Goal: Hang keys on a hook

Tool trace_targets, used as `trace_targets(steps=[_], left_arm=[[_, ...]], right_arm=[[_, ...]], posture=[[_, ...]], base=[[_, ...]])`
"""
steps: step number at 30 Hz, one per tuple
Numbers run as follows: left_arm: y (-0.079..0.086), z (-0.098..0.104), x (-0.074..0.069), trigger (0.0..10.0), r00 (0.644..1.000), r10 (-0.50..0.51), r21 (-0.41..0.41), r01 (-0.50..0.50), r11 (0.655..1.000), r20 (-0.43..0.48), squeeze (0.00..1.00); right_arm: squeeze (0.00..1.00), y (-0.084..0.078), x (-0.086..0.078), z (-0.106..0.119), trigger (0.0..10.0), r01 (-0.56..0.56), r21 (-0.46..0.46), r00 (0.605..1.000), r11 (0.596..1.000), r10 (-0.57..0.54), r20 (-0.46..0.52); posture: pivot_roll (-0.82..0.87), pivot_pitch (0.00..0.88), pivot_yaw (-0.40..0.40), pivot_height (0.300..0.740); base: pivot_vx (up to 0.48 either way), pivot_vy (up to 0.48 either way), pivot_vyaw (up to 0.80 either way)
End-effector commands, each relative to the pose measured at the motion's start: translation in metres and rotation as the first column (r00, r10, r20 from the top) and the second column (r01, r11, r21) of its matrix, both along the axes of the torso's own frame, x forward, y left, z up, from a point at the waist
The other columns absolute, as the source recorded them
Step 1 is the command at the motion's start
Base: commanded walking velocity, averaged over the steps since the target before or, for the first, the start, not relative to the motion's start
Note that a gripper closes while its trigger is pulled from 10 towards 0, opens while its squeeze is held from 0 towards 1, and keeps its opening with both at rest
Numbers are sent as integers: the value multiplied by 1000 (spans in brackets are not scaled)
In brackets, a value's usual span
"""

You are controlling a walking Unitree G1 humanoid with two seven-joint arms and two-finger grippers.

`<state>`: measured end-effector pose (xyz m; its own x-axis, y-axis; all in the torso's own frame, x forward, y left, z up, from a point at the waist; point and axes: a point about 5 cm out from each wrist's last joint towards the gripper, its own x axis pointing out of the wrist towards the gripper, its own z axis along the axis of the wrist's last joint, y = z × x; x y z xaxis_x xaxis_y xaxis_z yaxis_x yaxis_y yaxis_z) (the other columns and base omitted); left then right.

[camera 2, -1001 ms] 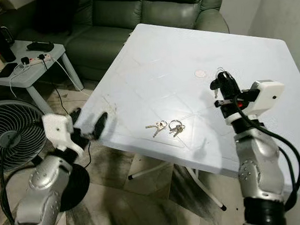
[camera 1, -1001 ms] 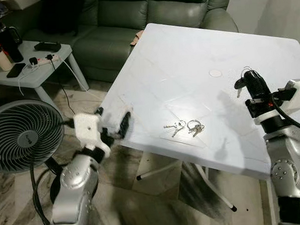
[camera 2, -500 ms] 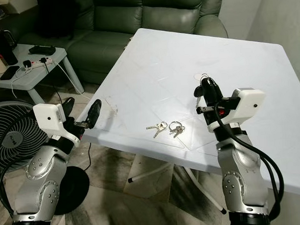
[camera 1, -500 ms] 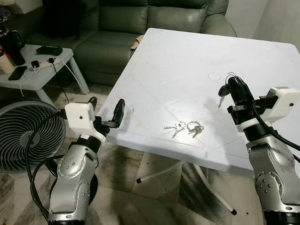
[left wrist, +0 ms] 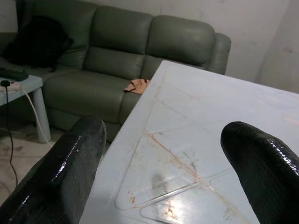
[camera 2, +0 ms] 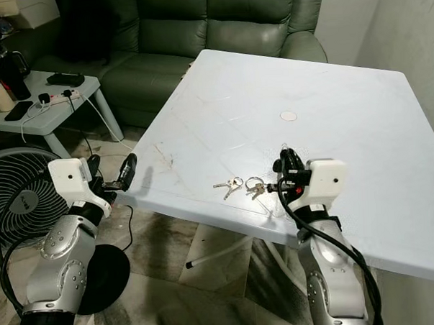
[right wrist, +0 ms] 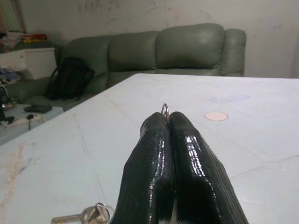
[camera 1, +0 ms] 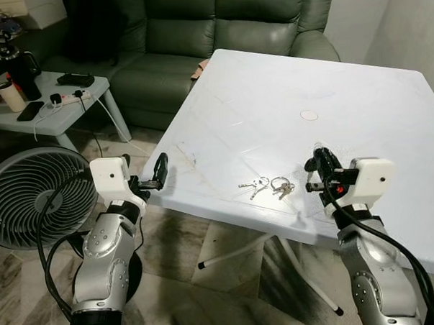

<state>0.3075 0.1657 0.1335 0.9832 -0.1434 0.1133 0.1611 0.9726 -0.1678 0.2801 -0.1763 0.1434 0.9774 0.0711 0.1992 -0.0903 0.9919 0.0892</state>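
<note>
Right gripper (camera 1: 316,165) pinched tight on a key ring (right wrist: 164,110), ring just poking out between the fingertips; it hangs low over the table (camera 1: 286,95), just beside the keys (camera 1: 268,186) that lie near the front edge. Left gripper (camera 1: 147,175) spread wide, holding nothing, off the table's left edge near the fan (camera 1: 31,196). Couch (camera 1: 197,34) and side table (camera 1: 49,112) behind. No hook in view. Step in hand, by my reading: carrying one bunch away, hook not yet found. Next move calls for locating the hook and turning toward it without slackening the pinch. Against the frame a second ago: right arm has dropped and drawn in toward the body, and the held keys still dangle in sight; left fingers have spread; the camera has shifted too.
</note>
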Motion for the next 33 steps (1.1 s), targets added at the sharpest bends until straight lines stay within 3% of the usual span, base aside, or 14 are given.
trace_targets(steps=[1,23,33], left_arm=[[1,3,2,10000,1000,6,11,-6,1000,15,0],[-2,-1,5,10000,999,6,27,-7,1000,36,0],[-2,-1,7,10000,999,6,32,-7,999,47,0]], right_arm=[[0,1,1,-1,10000,9,-10,1000,1000,-9,3],[0,2,8,-8,10000,18,-66,999,998,-20,-31],[0,1,11,-12,10000,27,-98,998,995,-33,-53]], posture=[[-16,0,20,732],[-11,0,13,732],[-11,0,7,732]], base=[[0,0,0],[0,0,0],[0,0,-724]])
